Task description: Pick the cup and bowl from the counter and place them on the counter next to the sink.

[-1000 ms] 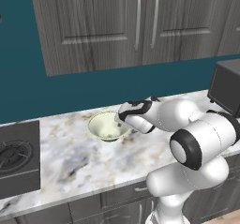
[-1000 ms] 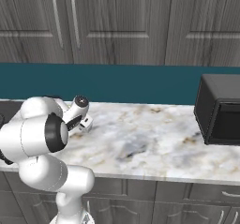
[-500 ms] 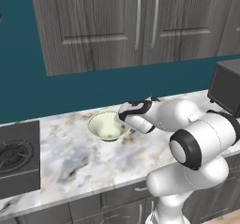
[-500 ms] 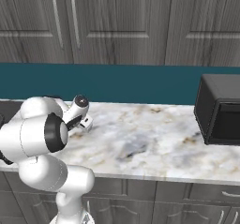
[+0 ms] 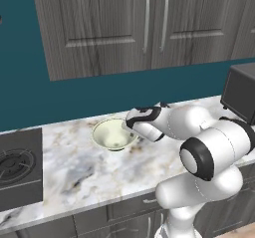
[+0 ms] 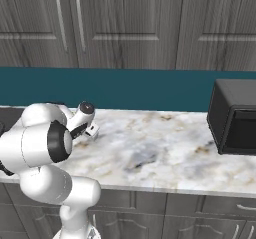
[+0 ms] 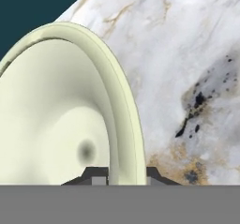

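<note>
A white-and-grey marble counter [image 5: 79,172] with tan veins is carrying a pale cream-green bowl [image 5: 114,134], which is sitting upright near its back edge. Left of the bowl a black stovetop [image 5: 19,172] is lying; well to the bowl's right a black microwave [image 6: 234,116] is standing.

Premises: a rendered domestic kitchen. Evidence as follows. A marble counter [image 5: 74,167] with tan veining runs across the middle of both base views, carried on dark grey wood-grain base cabinets [image 6: 200,218]. Matching wall cabinets [image 5: 149,23] with bar handles fill the upper frame above a teal backsplash [image 6: 125,88]. A black stovetop [image 5: 17,170] sits lower left; a black microwave [image 6: 235,115] stands at right.
</note>
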Motion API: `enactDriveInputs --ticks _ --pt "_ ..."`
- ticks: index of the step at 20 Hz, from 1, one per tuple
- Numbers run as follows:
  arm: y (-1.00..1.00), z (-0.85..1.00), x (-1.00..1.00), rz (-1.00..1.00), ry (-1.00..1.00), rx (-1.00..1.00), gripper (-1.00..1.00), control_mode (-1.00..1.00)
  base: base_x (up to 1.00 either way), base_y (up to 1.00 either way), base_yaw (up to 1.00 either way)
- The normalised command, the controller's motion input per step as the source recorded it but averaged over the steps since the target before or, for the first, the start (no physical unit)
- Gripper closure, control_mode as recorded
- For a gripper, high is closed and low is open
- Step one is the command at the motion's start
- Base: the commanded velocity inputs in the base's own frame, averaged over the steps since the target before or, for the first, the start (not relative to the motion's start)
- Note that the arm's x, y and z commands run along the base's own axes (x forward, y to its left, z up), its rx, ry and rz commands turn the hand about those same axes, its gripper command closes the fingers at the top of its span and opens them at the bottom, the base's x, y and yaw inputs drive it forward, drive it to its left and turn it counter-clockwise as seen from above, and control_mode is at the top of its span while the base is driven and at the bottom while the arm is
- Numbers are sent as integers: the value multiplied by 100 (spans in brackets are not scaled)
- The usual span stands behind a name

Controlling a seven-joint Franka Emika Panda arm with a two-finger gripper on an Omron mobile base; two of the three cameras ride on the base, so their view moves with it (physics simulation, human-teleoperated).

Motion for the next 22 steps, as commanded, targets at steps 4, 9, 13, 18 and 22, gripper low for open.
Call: enactDriveInputs --ticks 4,9,13,18,22 --pt "0 0 -8 -1 0 0 100 -100 0 0 0" --pt "-4 0 -39 -1 0 0 100 -100 0 0 0" --pt "-8 0 -51 0 0 2 100 -100 0 0 0" --pt "-10 14 -31 0 -4 6 100 -100 0 0 0" --pt "-6 26 -24 0 -8 11 100 -100 0 0 0"
